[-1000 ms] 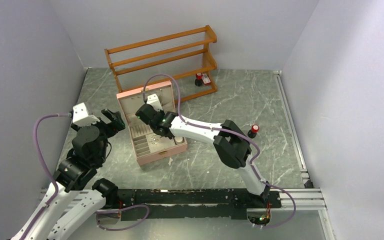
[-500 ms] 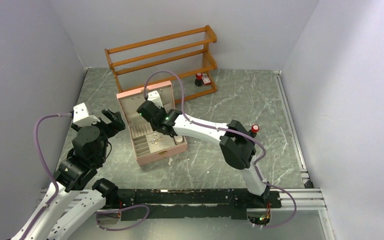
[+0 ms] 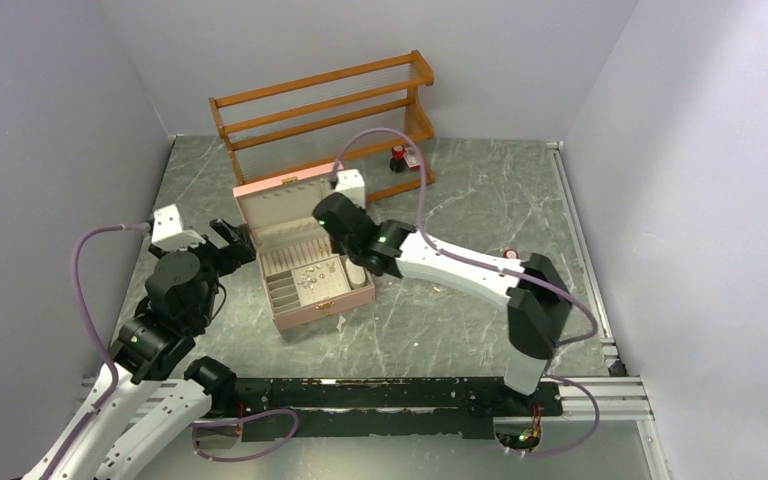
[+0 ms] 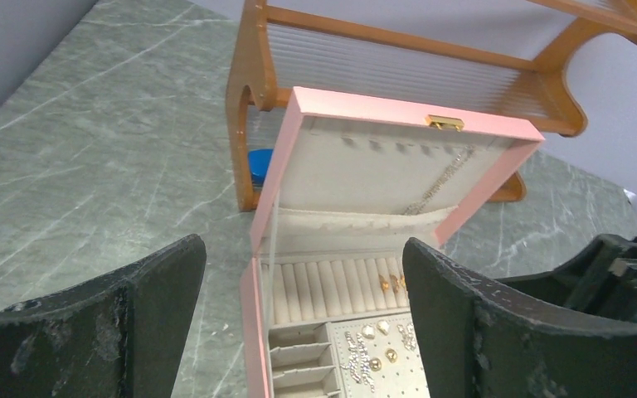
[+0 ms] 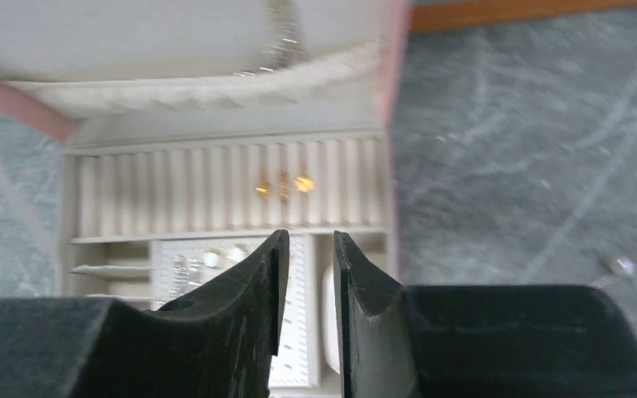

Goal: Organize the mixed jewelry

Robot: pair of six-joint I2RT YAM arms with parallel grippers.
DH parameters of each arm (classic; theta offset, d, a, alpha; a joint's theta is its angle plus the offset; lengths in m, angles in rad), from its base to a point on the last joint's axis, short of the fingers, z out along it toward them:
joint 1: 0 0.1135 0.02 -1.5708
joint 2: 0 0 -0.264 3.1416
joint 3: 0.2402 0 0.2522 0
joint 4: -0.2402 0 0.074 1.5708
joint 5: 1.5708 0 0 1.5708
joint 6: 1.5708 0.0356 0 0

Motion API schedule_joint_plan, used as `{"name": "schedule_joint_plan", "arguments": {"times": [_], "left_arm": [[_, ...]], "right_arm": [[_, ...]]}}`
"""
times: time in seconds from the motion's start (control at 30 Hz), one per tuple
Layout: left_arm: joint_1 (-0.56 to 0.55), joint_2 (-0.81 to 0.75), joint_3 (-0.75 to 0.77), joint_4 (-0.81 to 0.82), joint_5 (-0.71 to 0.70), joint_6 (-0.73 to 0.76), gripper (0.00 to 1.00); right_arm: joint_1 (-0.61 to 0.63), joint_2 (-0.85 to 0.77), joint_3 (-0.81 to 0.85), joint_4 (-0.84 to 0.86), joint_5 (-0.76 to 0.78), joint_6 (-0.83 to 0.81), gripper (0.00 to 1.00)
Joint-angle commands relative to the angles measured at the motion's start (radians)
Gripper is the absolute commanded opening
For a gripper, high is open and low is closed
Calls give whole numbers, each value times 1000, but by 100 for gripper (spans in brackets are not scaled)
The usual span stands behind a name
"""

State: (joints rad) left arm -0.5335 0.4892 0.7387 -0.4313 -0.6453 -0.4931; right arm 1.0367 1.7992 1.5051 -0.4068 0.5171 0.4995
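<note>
Left gripper [image 3: 228, 238] hangs just left of the pink box [image 3: 305, 315], level with its rear half; jaws wide apart, nothing between them, and in its wrist view [image 4: 303, 249] they frame the open box without touching it. The box stands on the worktop [image 3: 480, 200] with its lid upright toward the wooden rack [image 3: 325, 100]; a blue block [image 4: 259, 166] shows behind the lid. The mixed jewelry [image 3: 310, 272] lies inside the box: a few gold pieces [image 4: 391, 282] wedged in the ring rolls along the back row, more small gold and silver pieces [image 4: 373, 342] on the flat pad in front of the rolls. Right gripper [image 3: 352, 262] hovers over the box's right side; its jaws [image 5: 309, 240] stand a narrow slit apart, holding nothing, with the gold pieces in the rolls beyond the tips and the pad's pieces to their left. Right of the box, well apart, a red-capped bottle [image 3: 509, 255] stands beside the right arm.
</note>
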Motion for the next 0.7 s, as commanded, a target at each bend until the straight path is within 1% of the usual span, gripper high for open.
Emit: {"name": "schedule_joint_plan", "arguments": {"times": [0.0,0.07,0.17,0.27,0.33,0.43,0.53,0.6,0.67], "left_arm": [[3,6,-10,60,102,35,93],[3,11,-11,73,142,44,95],[3,27,-6,82,202,58,97],[4,54,7,80,254,67,98],[3,71,15,84,284,72,98],[3,92,17,99,331,79,98],[3,117,16,116,383,84,98],[3,139,9,126,414,79,98],[3,163,-1,130,431,58,97]], "right_arm": [[-72,-177,-150,3,67,139,30],[-131,-257,-259,-12,50,202,34],[-256,-357,-393,-52,-9,276,41],[-362,-421,-503,-81,-34,303,48],[-415,-436,-554,-89,-52,300,53],[-482,-414,-598,-70,-91,290,57],[-519,-342,-607,-2,-135,287,59],[-520,-245,-564,50,-153,274,59],[-521,-139,-479,32,-146,291,59]]}}
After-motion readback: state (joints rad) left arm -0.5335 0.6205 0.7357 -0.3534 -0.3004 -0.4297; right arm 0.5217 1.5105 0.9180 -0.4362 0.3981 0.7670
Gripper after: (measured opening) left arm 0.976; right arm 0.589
